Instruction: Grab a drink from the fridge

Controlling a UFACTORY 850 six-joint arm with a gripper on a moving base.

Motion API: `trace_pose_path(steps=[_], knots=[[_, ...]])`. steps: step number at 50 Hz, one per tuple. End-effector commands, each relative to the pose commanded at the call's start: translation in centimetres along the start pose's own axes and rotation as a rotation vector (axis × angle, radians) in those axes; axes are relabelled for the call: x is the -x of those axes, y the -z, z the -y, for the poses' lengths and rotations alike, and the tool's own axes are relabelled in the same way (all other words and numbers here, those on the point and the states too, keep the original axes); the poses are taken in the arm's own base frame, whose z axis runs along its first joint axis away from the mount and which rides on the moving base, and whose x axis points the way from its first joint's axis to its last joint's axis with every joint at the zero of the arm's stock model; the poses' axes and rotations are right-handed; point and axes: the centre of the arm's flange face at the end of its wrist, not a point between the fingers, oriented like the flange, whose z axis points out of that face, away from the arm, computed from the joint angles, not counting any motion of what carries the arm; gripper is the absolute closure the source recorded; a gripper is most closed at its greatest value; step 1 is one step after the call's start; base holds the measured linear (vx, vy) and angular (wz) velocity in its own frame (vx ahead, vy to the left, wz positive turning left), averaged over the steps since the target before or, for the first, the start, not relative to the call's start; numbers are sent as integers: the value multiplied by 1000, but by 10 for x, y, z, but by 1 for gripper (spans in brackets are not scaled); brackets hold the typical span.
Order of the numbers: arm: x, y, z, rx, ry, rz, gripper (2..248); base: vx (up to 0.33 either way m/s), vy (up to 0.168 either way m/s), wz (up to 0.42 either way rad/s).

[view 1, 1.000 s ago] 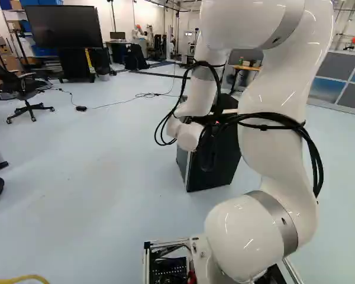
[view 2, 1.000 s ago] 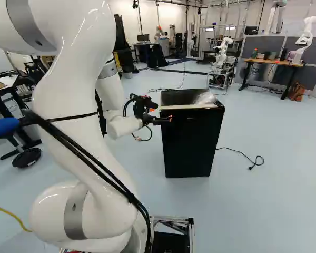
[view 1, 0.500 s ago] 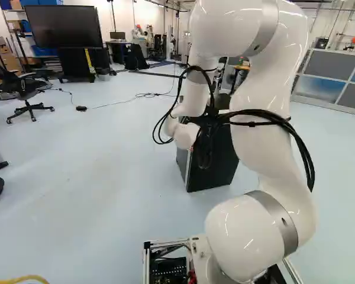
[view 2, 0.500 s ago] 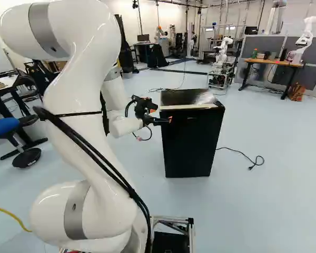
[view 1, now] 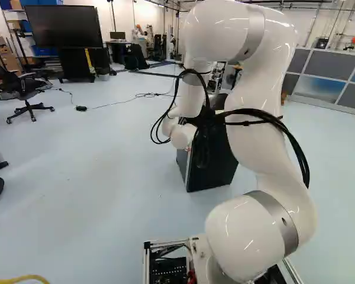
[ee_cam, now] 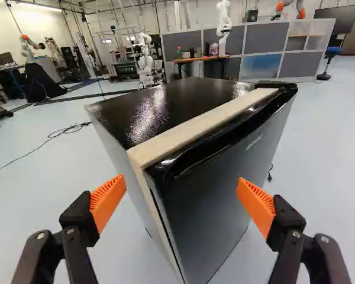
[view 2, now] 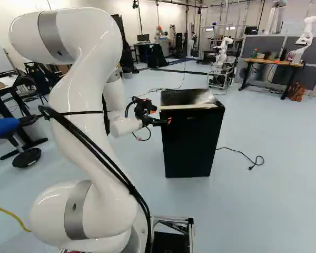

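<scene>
Left base view. The white arm (view 1: 257, 142) rises right of the middle and bends over at the top, its far end crossing in front of the fridge (view 1: 216, 168), a dark upright box standing on the pale floor (view 1: 106, 177). A large screen (view 1: 64, 26) and an office chair (view 1: 25, 97) occupy the left.

Right base view. The fridge stands upright just right of the middle, with clear plastic (view 2: 205, 98) on its top. The black gripper (view 2: 169, 121) lies level near the upper part of the fridge, overlapping its left edge. A black cord (view 2: 243, 154) lies on the floor to the right of the fridge; beyond it are a table (view 2: 274, 62) and another robot (view 2: 305, 39).

Wrist view. The gripper's two fingers are spread wide, their orange pads (ee_cam: 109, 201) facing each other with nothing held. The fridge is ahead, its near corner between the fingers; the door (ee_cam: 225, 195) appears closed, and a pale strip (ee_cam: 195, 125) borders its top edge.
</scene>
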Motion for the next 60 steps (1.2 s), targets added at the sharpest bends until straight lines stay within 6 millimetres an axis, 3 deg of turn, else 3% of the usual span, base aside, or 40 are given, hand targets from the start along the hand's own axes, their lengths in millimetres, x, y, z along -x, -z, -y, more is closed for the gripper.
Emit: trace_pose_path(steps=[60], knots=[[0, 0, -8, 101, -37, 0, 3, 0, 0, 0]])
